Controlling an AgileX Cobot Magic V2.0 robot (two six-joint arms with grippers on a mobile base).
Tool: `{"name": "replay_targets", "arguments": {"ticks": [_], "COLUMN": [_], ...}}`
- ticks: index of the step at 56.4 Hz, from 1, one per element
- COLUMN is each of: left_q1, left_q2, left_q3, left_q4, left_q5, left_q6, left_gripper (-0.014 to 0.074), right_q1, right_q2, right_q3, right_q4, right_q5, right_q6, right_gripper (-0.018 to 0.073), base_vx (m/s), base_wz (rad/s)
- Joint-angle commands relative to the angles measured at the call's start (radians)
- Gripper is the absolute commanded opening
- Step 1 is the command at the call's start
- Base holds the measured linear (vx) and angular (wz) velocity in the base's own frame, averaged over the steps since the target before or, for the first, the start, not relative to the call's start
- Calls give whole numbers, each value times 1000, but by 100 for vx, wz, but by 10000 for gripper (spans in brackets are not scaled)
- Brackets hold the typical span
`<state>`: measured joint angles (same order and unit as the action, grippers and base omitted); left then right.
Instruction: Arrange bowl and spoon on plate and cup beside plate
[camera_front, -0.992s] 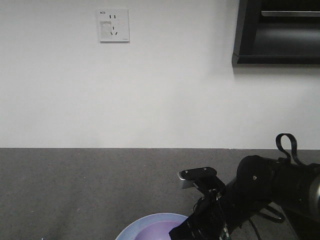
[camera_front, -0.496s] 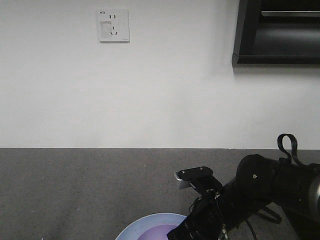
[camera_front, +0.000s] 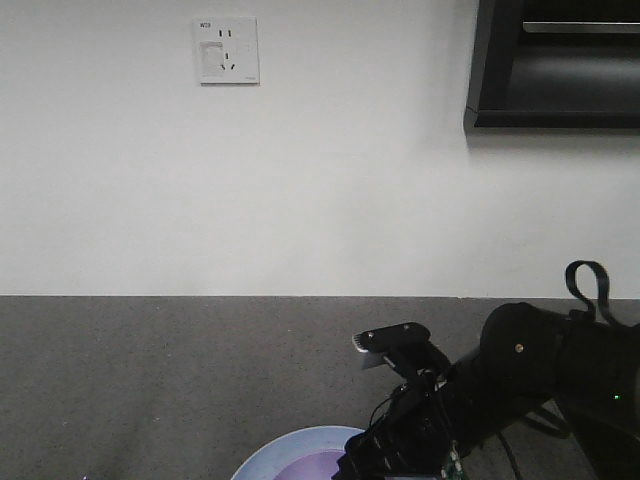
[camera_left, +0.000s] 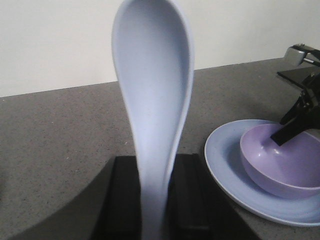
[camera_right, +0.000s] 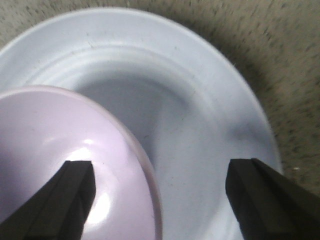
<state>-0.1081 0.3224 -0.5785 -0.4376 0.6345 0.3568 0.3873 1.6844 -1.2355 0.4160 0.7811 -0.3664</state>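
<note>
My left gripper (camera_left: 156, 167) is shut on the handle of the pale blue-white spoon (camera_left: 152, 100), which stands upright with its scoop at the top, left of the plate. The lavender bowl (camera_left: 280, 165) sits on the pale blue plate (camera_left: 225, 160). My right gripper (camera_right: 160, 175) is open and straddles the bowl's rim. One of its fingers is over the bowl (camera_right: 60, 150), the other over the plate (camera_right: 200, 125). In the front view only the far edges of the plate (camera_front: 290, 450) and bowl (camera_front: 315, 465) show beside the right arm (camera_front: 520, 370). The cup is out of view.
A grey speckled countertop (camera_front: 150, 380) runs back to a white wall with a socket (camera_front: 226, 50). A dark cabinet (camera_front: 555, 65) hangs at the upper right.
The right arm has shifted a little over the plate and now covers more of the bowl. The plate has not moved.
</note>
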Motion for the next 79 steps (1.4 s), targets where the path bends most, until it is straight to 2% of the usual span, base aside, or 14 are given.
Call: {"name": "replay_targets", "arguments": {"ticks": [1,12,23,37,54,61,69,79], "left_q1": [-8,-8,-8,-8,-8,-8,-8,-8], "left_q2": [9,9,9,9,9,9,30,190], "left_q3": [-25,-25,-25,-25,-25,-25,-53,-218], "left_q4": [-25,-25,-25,-24,-24,-24,-12,114], "left_q5": [-71,-70,-67,-67,-67,-58,10,183], "left_q6": [-3,-3,-3,-3,-3,-3,-3,0], "left_gripper": [3,3,3,3,3,3,3,3], "right_q1": [-4,-4,-4,-4,-4,-4,-4,-4], "right_q2": [-97,-223,-367,-497,-534,-534,-552,-654], "right_q3": [-35,-35,-35,-35,-35,-32,-10,189], "right_q4": [-24,-84,-105,-104,-104,-104,-100,-96], "right_q5": [-56,-53,-38,-35,-25,-1,8,-149], "right_q6": [-14,-14,-14,-7,-1,0,-15,-19], "right_gripper": [590,548,454,237,-15,-13,-11,-11], "base_vx": [0,0,0,0,0,0,0,0], "base_wz": [0,0,0,0,0,0,0,0]}}
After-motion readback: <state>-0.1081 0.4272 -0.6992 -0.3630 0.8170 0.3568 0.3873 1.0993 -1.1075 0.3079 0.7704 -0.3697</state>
